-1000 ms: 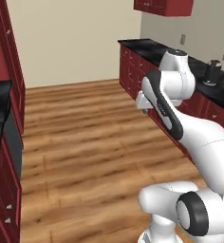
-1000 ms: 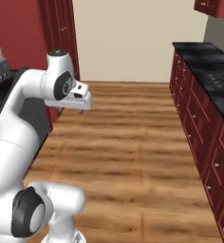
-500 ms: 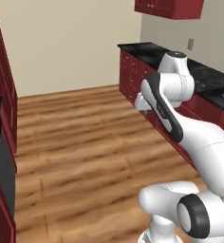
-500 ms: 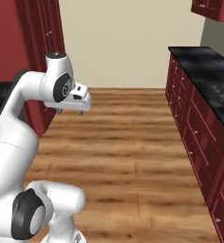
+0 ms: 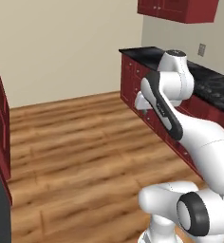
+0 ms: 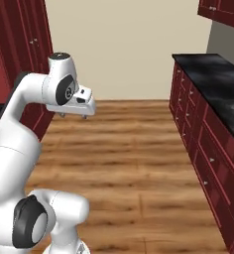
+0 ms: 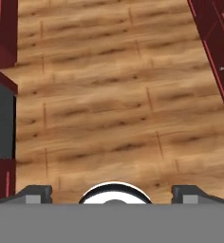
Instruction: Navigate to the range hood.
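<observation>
Between two runs of dark red cabinets, the white arm (image 5: 180,123) stands folded over a wood plank floor (image 5: 76,142), its gripper (image 6: 75,115) held at about chest height above the boards and pointing down. From the right base view the hand hangs just off the arm's upper joint, with the small dark fingers (image 6: 84,116) peeking below its white housing. In the hand view the two fingers (image 7: 34,192) sit far apart at the lower corners, released, with nothing between them but floor.

Along the right side runs a row of dark red base cabinets (image 6: 203,149) topped by a black surface (image 6: 213,79), its speckled top reaching back to the beige rear wall (image 5: 71,42). A black cooktop (image 5: 220,90) is set into that surface near the frame's right edge in the left base view. Dark red wall cabinets (image 5: 178,9) hang above, at the top edge of both base views, and a small grey outlet plate (image 5: 201,49) sits on the side wall beneath them. The range hood cannot be made out; the wall space over the cooktop, where it would hang, is cut off by the frame.

On the left, tall dark red cabinets (image 6: 25,44) rise beside a dark grey panel (image 7: 1,118) that shows at the floor's edge in the hand view.
</observation>
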Motion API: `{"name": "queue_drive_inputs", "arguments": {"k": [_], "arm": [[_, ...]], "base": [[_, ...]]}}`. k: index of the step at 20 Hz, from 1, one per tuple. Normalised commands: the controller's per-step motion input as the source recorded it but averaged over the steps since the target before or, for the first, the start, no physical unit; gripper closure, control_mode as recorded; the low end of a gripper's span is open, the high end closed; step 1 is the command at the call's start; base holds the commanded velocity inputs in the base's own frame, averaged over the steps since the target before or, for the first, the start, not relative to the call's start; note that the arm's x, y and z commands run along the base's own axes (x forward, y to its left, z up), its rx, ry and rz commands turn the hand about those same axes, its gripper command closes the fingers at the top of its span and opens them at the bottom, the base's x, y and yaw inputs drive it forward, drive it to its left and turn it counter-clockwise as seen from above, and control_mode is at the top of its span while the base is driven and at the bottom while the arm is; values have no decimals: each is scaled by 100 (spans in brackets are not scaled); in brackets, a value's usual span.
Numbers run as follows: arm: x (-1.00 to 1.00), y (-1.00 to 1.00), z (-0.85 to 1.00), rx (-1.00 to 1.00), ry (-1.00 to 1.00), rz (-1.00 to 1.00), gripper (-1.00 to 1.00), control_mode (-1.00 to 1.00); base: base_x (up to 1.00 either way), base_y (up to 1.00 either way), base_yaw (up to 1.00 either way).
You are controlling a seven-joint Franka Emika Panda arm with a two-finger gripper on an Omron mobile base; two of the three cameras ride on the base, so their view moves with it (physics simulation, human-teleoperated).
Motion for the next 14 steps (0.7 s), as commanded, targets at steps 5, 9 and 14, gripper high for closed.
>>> {"name": "queue_drive_inputs", "arguments": {"k": [5,9,14], "arm": [[0,0,0,0,0,0,-100,100],[0,0,0,0,0,0,-100,100],[0,0,0,0,0,0,-100,100]], "base": [[100,56,-13],[100,62,-13],[100,64,-13]]}}
